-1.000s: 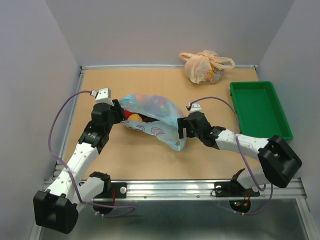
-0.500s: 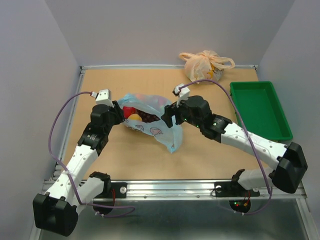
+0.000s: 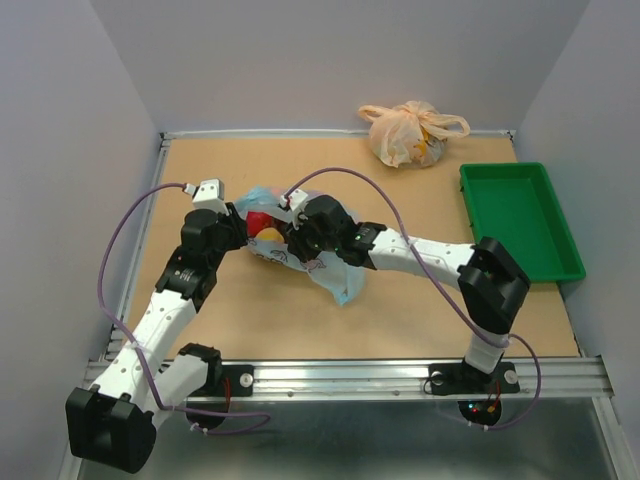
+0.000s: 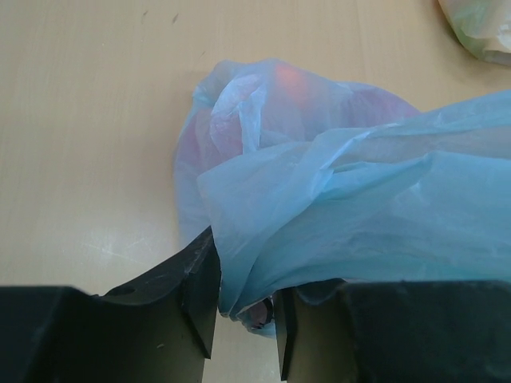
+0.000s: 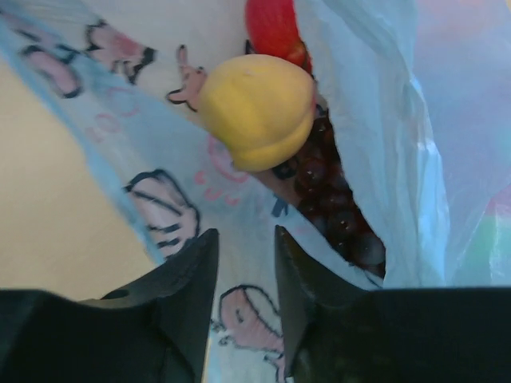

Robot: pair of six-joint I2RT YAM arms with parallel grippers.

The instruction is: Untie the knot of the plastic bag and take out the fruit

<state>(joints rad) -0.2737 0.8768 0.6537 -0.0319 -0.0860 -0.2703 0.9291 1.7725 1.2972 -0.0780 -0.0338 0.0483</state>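
The light blue plastic bag (image 3: 335, 275) lies left of centre with its mouth gaping; no knot shows. Inside the bag is fruit: a yellow fruit (image 5: 255, 108), a red fruit (image 5: 271, 28) and dark purple grapes (image 5: 335, 215). My left gripper (image 3: 238, 228) is at the bag's left edge, its jaws (image 4: 246, 307) shut on a bunch of the bag's blue film (image 4: 335, 199). My right gripper (image 3: 290, 235) hangs over the bag's mouth. Its fingers stand a narrow gap apart just short of the yellow fruit, with only the printed film (image 5: 152, 199) behind that gap (image 5: 246, 234).
A tied peach-orange bag (image 3: 405, 135) sits at the back, right of centre. A green tray (image 3: 520, 225) stands at the right edge. The right arm stretches across the table's middle towards the bag.
The right arm has swung left from the bag's right end to over its mouth, and its jaws have narrowed a lot. The left gripper has stayed at the bag's edge, closing slightly.
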